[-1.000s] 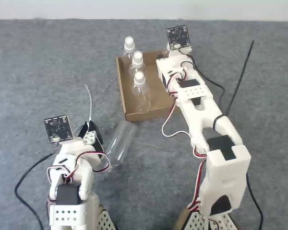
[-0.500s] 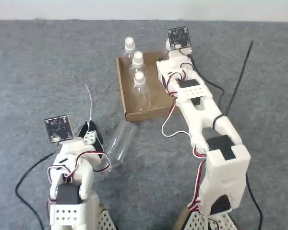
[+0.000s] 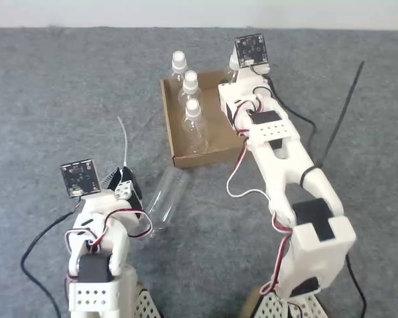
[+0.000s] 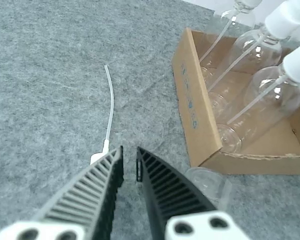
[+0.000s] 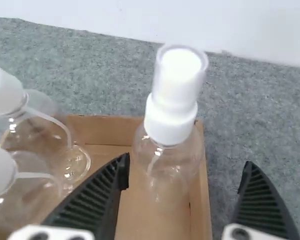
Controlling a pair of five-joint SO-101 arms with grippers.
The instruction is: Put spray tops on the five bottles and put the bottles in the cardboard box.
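Note:
A cardboard box (image 3: 215,136) sits mid-table with three capped bottles (image 3: 190,86) standing along its left side. A fourth capped bottle (image 5: 171,145) stands in the box's far right corner, between the wide-apart fingers of my open right gripper (image 5: 185,165), which do not touch it. One bottle without a top (image 3: 166,195) lies on the carpet in front of the box. My left gripper (image 4: 129,151) is shut and holds nothing, low over the carpet. A loose spray top (image 4: 98,158) with its thin tube (image 4: 110,105) lies just beside one fingertip.
The right arm (image 3: 278,146) stretches along the box's right side. Black cables (image 3: 338,112) trail over the grey carpet to the right. The box's near wall (image 4: 190,100) stands between the left gripper and the capped bottles.
The right arm has swung slightly to the right, and its gripper has eased off the fourth bottle. The left arm has stayed put.

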